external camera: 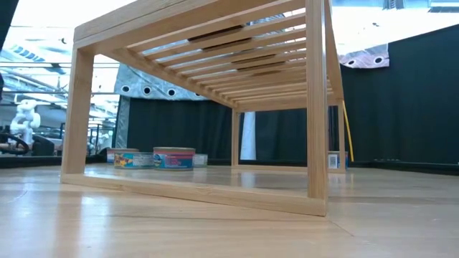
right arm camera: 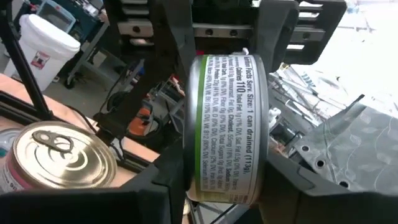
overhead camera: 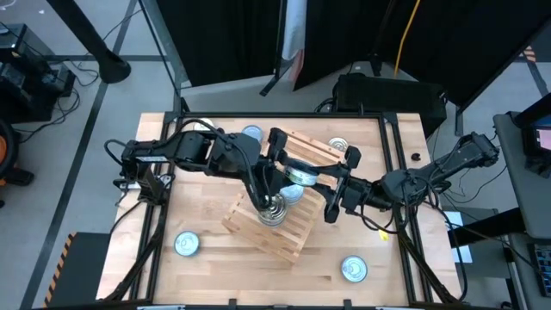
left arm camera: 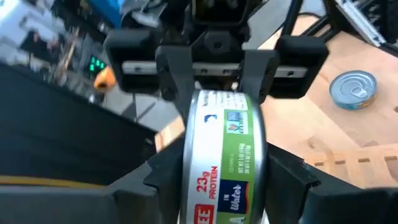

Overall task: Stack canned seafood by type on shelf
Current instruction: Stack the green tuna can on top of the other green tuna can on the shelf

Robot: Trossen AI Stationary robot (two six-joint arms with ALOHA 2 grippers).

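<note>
A green-labelled tin (overhead camera: 299, 176) hangs on edge in the air above the slatted wooden shelf (overhead camera: 288, 243), between both grippers. My left gripper (overhead camera: 286, 175) reaches it from the left and my right gripper (overhead camera: 313, 181) from the right; the right is shut on it and the left is opening. A short stack of tins (overhead camera: 274, 209) with a silver pull-tab top (right arm camera: 62, 155) stands on the shelf's slats just below. The low view shows the shelf (external camera: 193, 43) from beneath and no gripper. My left gripper is letting go of the tin (left arm camera: 224, 155) between its two fingers (left arm camera: 158, 180), one at each flat face, near the rim on its own side. It comes slanting downward from the table's left. The tin is lifted clear, standing on edge. My right gripper pinches the same tin (right arm camera: 227, 124) across its flat faces, its fingers (right arm camera: 283, 180) on the part of the rim nearest it. It comes about level from the table's right, opposite the left gripper. The tin stays on edge, clear of the shelf.
Loose tins lie on the tabletop: one near the left front (overhead camera: 187, 244), one near the right front (overhead camera: 353, 269), one behind the shelf to the right (overhead camera: 342, 148), and two at the far left (overhead camera: 250, 133). Some show beyond the shelf in the low view (external camera: 174, 158).
</note>
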